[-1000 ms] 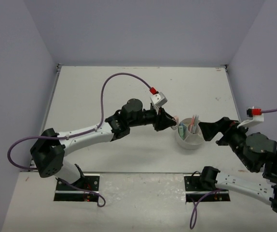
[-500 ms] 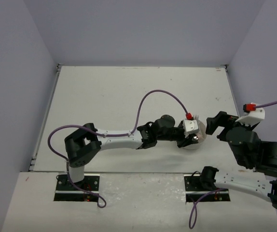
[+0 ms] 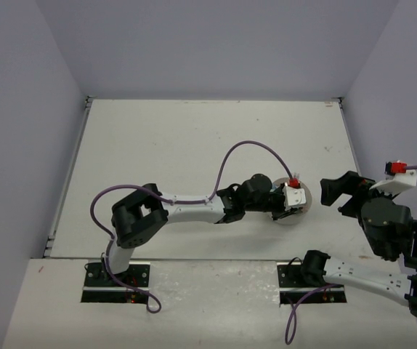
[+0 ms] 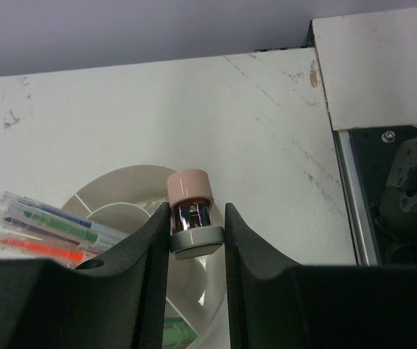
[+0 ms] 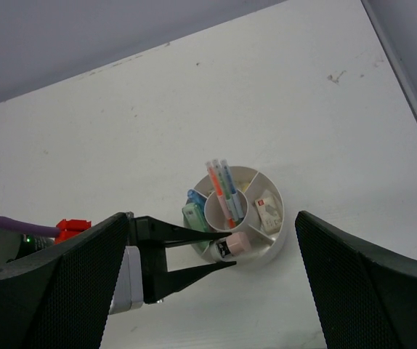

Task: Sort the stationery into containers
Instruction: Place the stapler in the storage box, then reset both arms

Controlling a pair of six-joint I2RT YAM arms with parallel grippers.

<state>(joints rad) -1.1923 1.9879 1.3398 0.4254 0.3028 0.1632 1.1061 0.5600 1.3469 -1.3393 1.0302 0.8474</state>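
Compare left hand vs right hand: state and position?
Grip: the left hand is shut on a pink-capped piece; the right hand is wide open and empty.
Position: the left hand reaches to the organizer, with the piece at its rim; the right hand sits off to the side, clear of it.
Shared: both are black, two-fingered and aimed at the organizer.

Left arm [image 3: 194,211] reaches right across white worktop [image 3: 158,145]; wrist sits over round white organizer [image 3: 305,198] (mostly hidden beneath). Right gripper [image 3: 328,193] just right of it, apart. Purple cable [image 3: 248,142] arcs above forearm.
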